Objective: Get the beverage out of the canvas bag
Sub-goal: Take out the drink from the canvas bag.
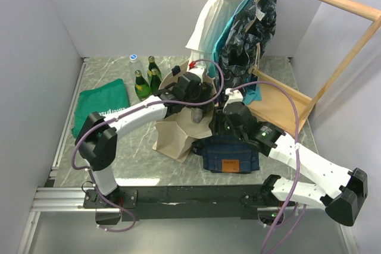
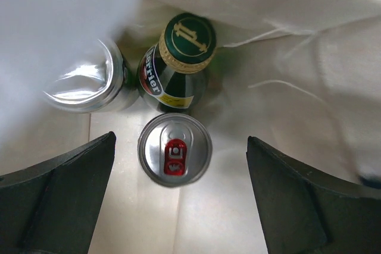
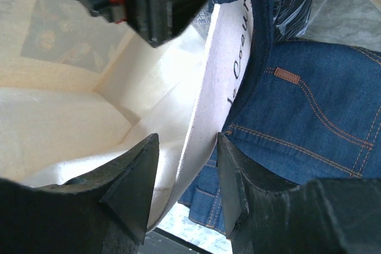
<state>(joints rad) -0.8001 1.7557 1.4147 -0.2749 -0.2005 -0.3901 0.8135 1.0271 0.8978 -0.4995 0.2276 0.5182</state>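
Left wrist view looks straight down into the canvas bag [image 2: 309,52]. My left pincer [image 2: 180,147] hangs spread wide inside its mouth, one finger on either side of a red-tabbed can [image 2: 175,157] that stands upright on the bag's bottom. Just behind the can is a green glass bottle [image 2: 178,57] with a gold-rimmed cap. To the left of that is a second can [image 2: 89,84], partly under a fold of cloth. These beverages sit close together at the bottom of the bag.

My right pincer [image 3: 186,165] is part open around the bag's wall near the rim, the cloth between its fingers. Folded jeans [image 3: 321,105] lie just beyond it on the table [image 3: 351,10].

I judge the red-tabbed can the easiest to take. It is thin metal with smooth sides, probably full and so moderately heavy. It would slide in a light grip and dent under a hard one. I would close across its round wall just below the top rim, so the lip stops it slipping down.

The bottle looks heavier, slick and breakable, and the neck under the cap is the place to take it.

The bag is soft and could sag inward or lift with the can, which is why a pinch on its wall would matter. The neighbours stand close enough that a descending finger could knock them.
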